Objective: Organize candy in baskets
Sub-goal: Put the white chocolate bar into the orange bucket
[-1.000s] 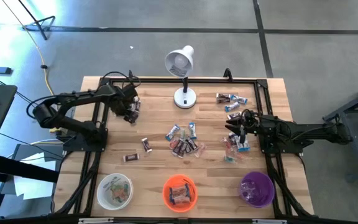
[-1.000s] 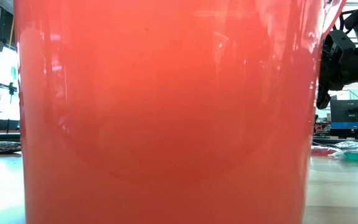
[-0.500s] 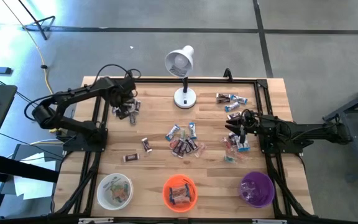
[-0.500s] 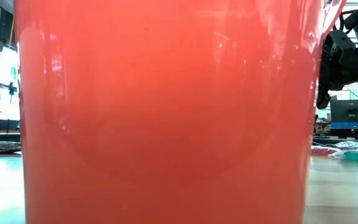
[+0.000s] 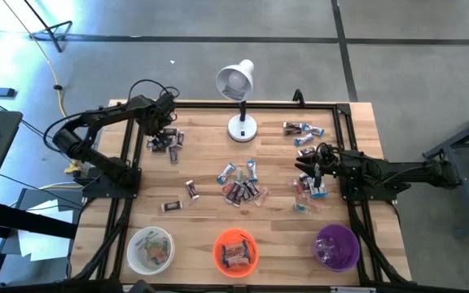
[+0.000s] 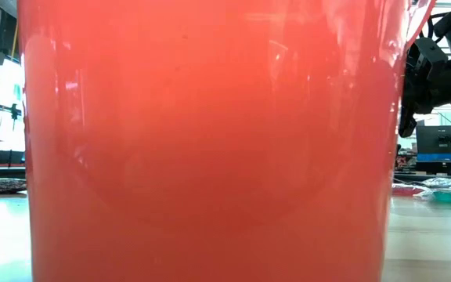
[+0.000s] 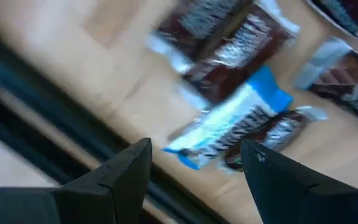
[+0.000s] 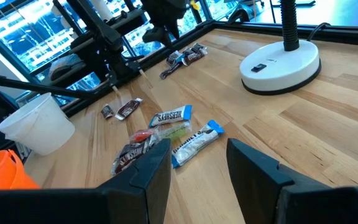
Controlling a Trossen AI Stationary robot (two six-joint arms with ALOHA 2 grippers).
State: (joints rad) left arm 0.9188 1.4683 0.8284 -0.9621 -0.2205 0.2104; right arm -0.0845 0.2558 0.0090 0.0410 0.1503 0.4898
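1. Near edge of counter [image 5: 202, 220]: white basket [image 5: 150, 249], orange basket [image 5: 235, 251] and purple basket [image 5: 335, 247] in a row, each w/ some candy inside.
2. Centre: loose candy pile [image 5: 238, 183]; right tool [image 5: 316, 168] hovers by it, fingers partly apart, holding nothing.
3. Far left: left tool [image 5: 163, 130] has moved back toward the rail, now over the candy cluster [image 5: 168, 143], fingers partly apart, empty. Likely next pick.
4. Room: frame rail is just beside this cluster, lamp [image 5: 238, 98] near; little space there.

Three baskets [image 5: 235, 251], one lamp [image 5: 237, 89], two arms [image 5: 96, 130]
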